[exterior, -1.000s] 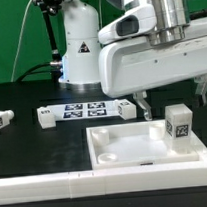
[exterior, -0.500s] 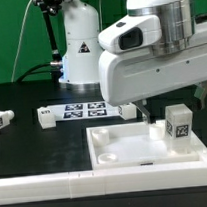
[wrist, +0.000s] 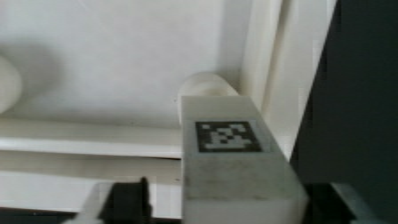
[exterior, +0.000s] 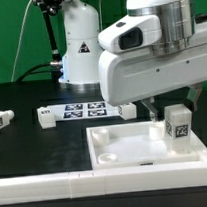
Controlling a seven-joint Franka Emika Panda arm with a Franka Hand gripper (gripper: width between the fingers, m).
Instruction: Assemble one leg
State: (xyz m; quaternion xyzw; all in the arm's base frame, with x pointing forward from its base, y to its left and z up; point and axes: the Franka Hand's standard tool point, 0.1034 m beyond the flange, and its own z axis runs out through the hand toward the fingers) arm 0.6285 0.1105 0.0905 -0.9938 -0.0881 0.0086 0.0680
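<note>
Leg: the leg (exterior: 178,124) stands upright at a corner of the white tray (exterior: 116,163), toward the exterior view's right, its tag facing the camera.
Seat: in the wrist view a rounded socket rim shows just past the leg's top; whether the foot is fully seated in it is hidden.
Claw: the gripper (exterior: 175,102) hangs directly over the leg, half closed, still closing and holding nothing.
Fingers: in the wrist view the two fingers (wrist: 128,203) flank the leg (wrist: 228,170), with a gap on the left only — apart, not touching each other.
Key relation: the leg lies straight below and between the jaws. Its long axis is vertical, in line with the claw's approach, so the closing direction runs across the leg's width.
Height: in the exterior view the fingertips (exterior: 148,108) reach a little below the leg's top; the depth of overlap is hard to judge.
Step in hand: likely a grasp of the upright leg — now a squeeze on its flat sides.
Risk: an off-centre close could tilt the leg in its corner.
Elsewhere: another small tagged post (exterior: 2,120) lies well apart at the exterior view's left, with the marker board (exterior: 87,111) behind the tray.
</note>
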